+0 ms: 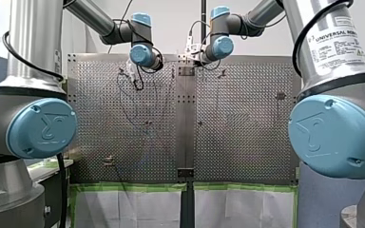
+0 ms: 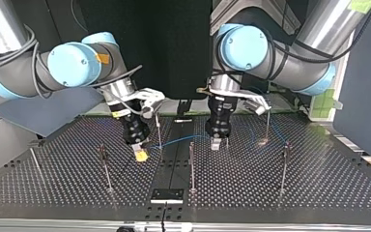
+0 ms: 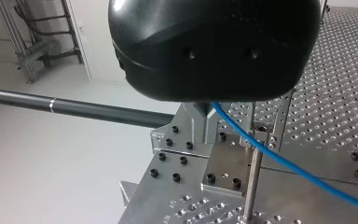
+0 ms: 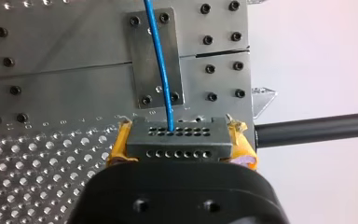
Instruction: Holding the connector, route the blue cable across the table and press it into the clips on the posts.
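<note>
Top view, ref centre post (image 2: 192, 166): cable (image 2: 176, 141) crosses the worktop (image 2: 319, 188) behind it; connector (image 4: 186, 140) sits behind-left of it, in my right jaws; left post (image 2: 105, 166) and right post (image 2: 284, 169) flank it, level with it.

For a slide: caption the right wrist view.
Right gripper clamps the connector; blue cable runs ahead over the perforated table.

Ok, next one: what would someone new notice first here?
Probably the blue cable, stretched between my right gripper and my left gripper in the top view's middle. In the right wrist view, yellow pads clamp a grey connector dotted with holes, the cable leaving it. Thin posts stand about the perforated table.
</note>
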